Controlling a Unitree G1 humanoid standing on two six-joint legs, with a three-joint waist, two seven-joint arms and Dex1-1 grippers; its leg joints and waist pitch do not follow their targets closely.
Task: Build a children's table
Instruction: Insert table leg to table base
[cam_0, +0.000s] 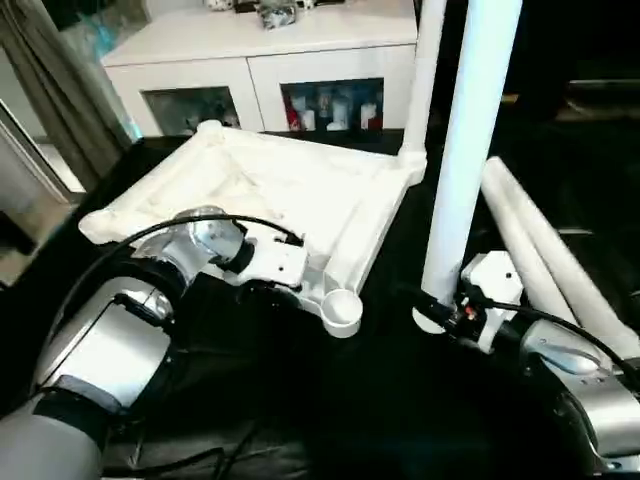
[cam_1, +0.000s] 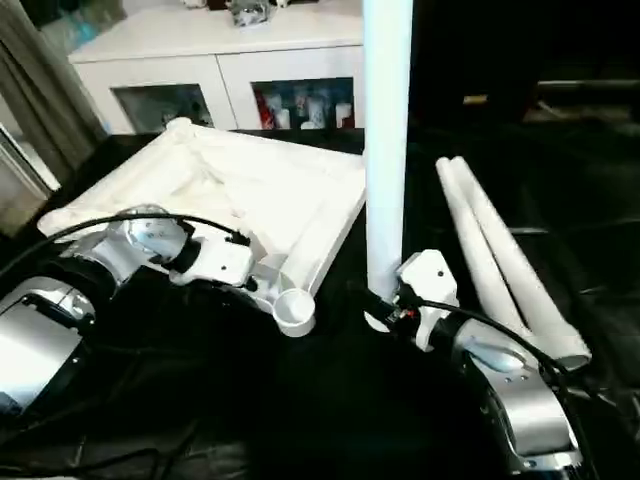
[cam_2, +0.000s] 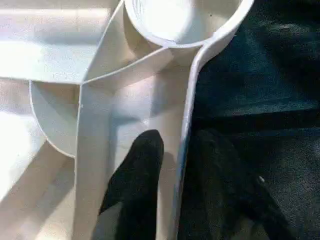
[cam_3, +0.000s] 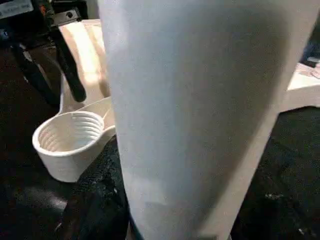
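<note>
Upright leg (cam_0: 468, 150) top cut off; right claw (cam_0: 432, 305) fingers hidden.

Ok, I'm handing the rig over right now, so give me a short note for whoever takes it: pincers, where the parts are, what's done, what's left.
Left pincer: straddling the top's side wall near the front corner socket, one finger inside, one outside; grip not confirmed.
Right pincer: holding one leg upright, its lower end just above the black table beside that socket.
Top lies underside up, tilted, on the black table.
Done: one leg stands in the far corner socket.
Left: seat the held leg in the front socket, then fit the two legs lying to the robot's right.
</note>
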